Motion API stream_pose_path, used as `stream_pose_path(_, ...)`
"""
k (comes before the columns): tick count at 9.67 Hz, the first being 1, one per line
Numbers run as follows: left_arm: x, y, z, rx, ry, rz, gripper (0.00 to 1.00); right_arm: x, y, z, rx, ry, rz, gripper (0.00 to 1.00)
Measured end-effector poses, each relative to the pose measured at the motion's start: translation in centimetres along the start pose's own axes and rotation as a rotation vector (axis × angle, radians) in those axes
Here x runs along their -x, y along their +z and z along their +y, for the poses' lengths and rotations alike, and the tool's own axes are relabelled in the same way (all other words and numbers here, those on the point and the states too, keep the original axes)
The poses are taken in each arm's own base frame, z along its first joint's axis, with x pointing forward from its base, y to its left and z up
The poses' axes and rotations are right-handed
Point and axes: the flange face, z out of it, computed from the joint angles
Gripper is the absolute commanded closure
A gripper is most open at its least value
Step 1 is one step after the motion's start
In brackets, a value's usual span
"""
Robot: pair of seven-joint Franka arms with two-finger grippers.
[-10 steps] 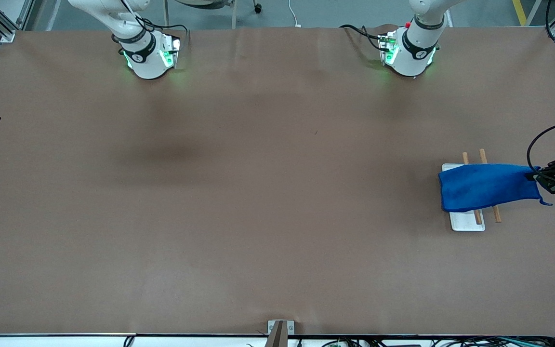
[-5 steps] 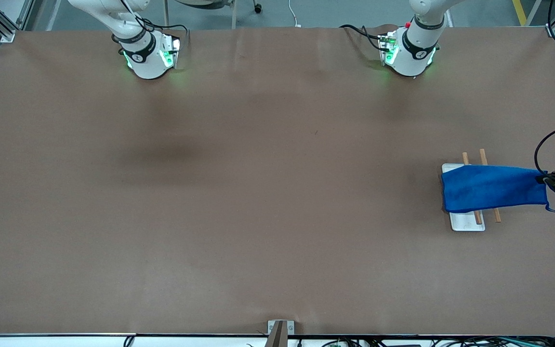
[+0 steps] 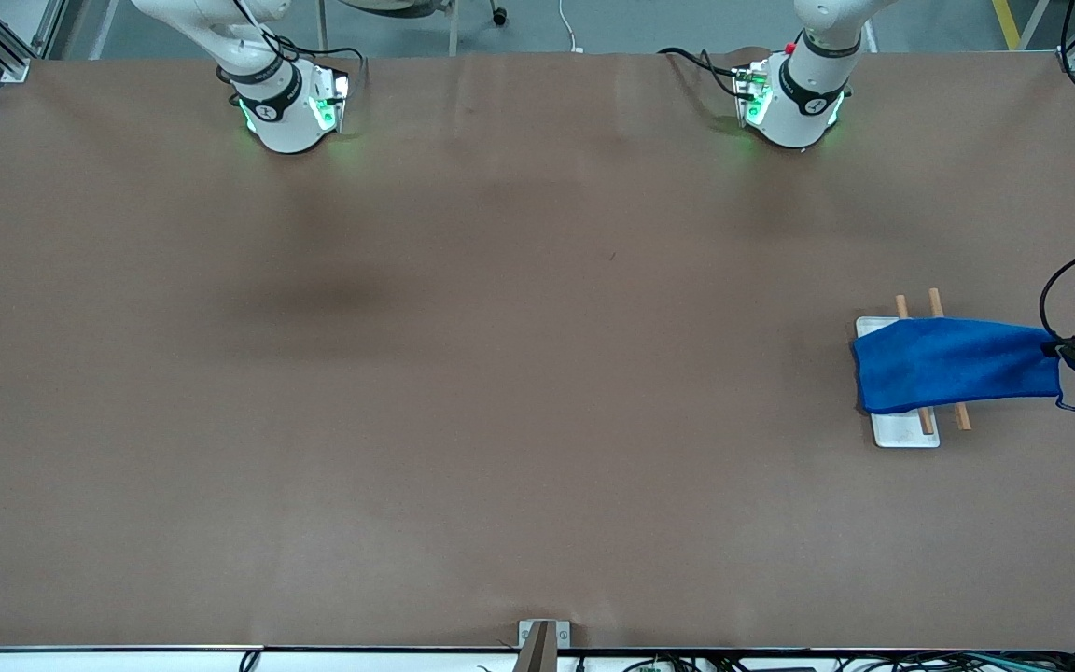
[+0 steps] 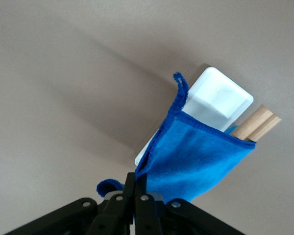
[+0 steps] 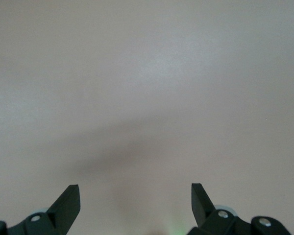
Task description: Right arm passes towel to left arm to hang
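Observation:
The blue towel (image 3: 957, 364) lies draped over two wooden rods (image 3: 963, 415), one on a white tray (image 3: 906, 429) and one beside it, toward the left arm's end of the table. My left gripper (image 3: 1065, 353) is shut on the towel's edge at the end away from the tray, and the cloth is pulled out flat. In the left wrist view the closed fingers (image 4: 136, 178) pinch the towel (image 4: 196, 161), with the tray (image 4: 218, 95) and rods (image 4: 257, 122) past it. My right gripper (image 5: 135, 193) is open over bare table, holding nothing.
The brown table (image 3: 500, 373) spreads wide between the two arm bases (image 3: 290, 112) (image 3: 794, 107). A small metal bracket (image 3: 537, 639) sits at the table edge nearest the front camera. A black cable (image 3: 1055, 289) loops above the left gripper.
The left gripper has drawn the towel's edge toward the left arm's end of the table, stretching the cloth flatter over the rods. It has hardly moved in the last half second.

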Motion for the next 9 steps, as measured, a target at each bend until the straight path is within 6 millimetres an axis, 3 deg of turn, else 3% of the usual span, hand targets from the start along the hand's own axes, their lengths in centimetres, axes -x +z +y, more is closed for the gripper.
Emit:
stream_pose_path(1, -0.3, 0.4, -0.6, 0.004, 0.016, 0.000, 0.96, 0.0, 0.0, 0.0, 0.000, 0.000, 0.000, 0.00)
stream_pose_path(2, -0.6, 0.7, -1.0, 0.007, 0.027, 0.001, 0.86, 0.0, 0.0, 0.0, 0.000, -0.001, 0.000, 0.00)
stream_pose_path(3, -0.9, 1.0, -1.4, 0.009, 0.042, 0.000, 0.68, 0.0, 0.0, 0.0, 0.000, -0.001, 0.000, 0.00)
stream_pose_path(4, -1.1, 1.3, -1.9, 0.012, 0.060, -0.002, 0.30, 0.0, 0.0, 0.0, 0.000, -0.001, 0.000, 0.00)
stream_pose_path(5, -1.3, 1.6, -2.4, 0.007, 0.073, -0.003, 0.00, 0.0, 0.0, 0.0, 0.000, 0.000, 0.000, 0.00)
stream_pose_path(7, -1.5, 1.7, -2.9, -0.054, 0.093, 0.007, 0.00, 0.0, 0.0, 0.0, 0.000, 0.000, 0.000, 0.00)
stream_pose_path(9, -1.5, 0.1, -1.8, -0.075, 0.120, 0.047, 0.00, 0.0, 0.0, 0.1, 0.000, 0.001, 0.000, 0.00)
